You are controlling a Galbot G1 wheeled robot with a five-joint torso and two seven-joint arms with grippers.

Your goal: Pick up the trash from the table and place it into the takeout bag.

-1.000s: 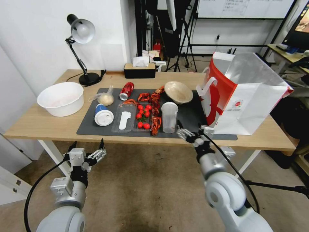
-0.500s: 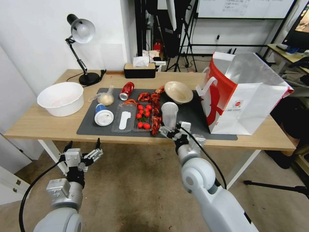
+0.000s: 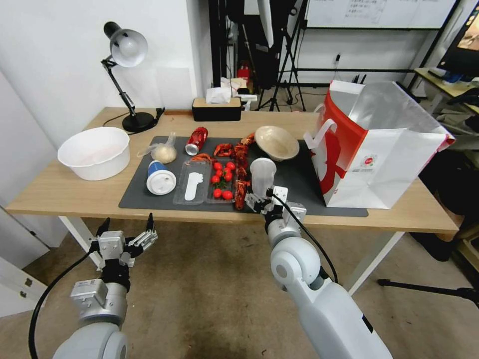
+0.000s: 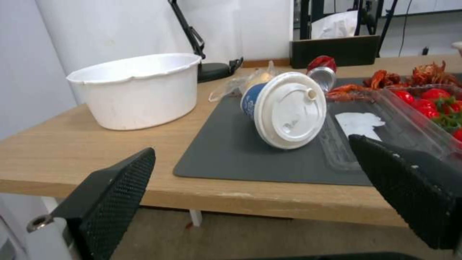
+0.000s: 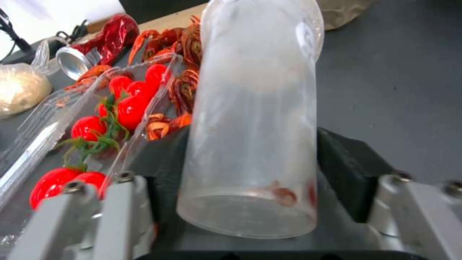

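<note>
My right gripper [image 3: 263, 197] reaches over the front edge of the table [image 3: 65, 195], shut on the clear plastic cup [image 3: 263, 175], which lies on its side on the dark mat [image 3: 299, 179]. In the right wrist view its pads [image 5: 349, 173] press both sides of the cup [image 5: 255, 119] near the base. More trash lies on the mat: a blue cup with a white lid [image 3: 160, 179] on its side, a knotted clear bag [image 3: 162, 151], a crushed red can [image 3: 196, 140] and a beige bowl [image 3: 276, 142]. The takeout bag [image 3: 384, 164] stands open at the right. My left gripper [image 3: 127, 225] hangs open below the table's front edge.
A white tub [image 3: 94, 152] and a desk lamp [image 3: 127, 50] are at the left, a tissue box [image 3: 216, 108] at the back. A clear tray of cherry tomatoes [image 3: 222, 179] and red crayfish shells [image 3: 240, 164] lie just left of the clear cup.
My right gripper has swung left from in front of the bag to the clear cup and closed around it. The left gripper has risen slightly.
</note>
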